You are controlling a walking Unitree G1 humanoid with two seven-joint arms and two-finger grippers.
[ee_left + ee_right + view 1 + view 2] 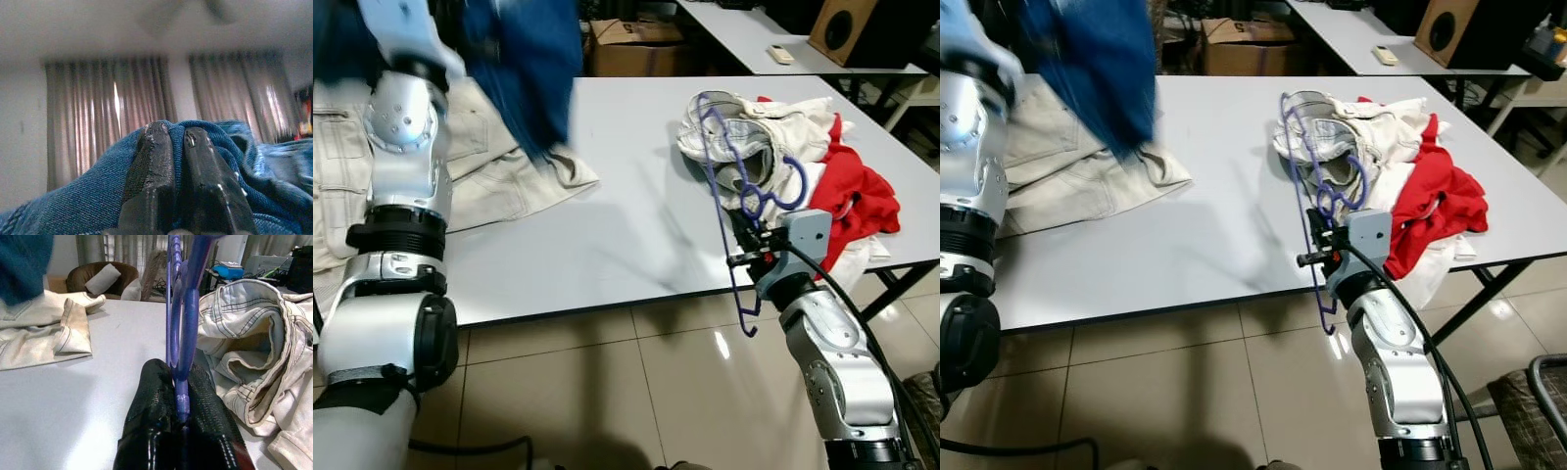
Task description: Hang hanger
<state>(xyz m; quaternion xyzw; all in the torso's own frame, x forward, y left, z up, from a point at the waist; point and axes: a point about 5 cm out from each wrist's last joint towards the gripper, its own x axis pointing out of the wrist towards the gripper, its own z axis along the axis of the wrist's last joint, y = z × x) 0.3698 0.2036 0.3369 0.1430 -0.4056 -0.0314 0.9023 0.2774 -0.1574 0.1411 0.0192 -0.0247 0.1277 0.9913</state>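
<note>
A purple plastic hanger [724, 186] stands on edge over the table's near right side, one end hanging past the front edge. My right gripper [741, 230] is shut on its frame; the wrist view shows both fingers [154, 416] clamped on the purple hanger [182, 308]. My left arm is raised at the far left, holding up a blue denim garment [524, 69] that hangs above the table. In the left wrist view my left gripper [176, 147] is shut on a fold of that blue denim garment [73, 205].
A cream garment [499, 166] lies flat on the white table [626, 196] at the left. A heap of cream and red clothes [803, 166] sits at the right. Behind are a cardboard box [631, 44], a second table and a speaker [842, 29]. Tiled floor lies in front.
</note>
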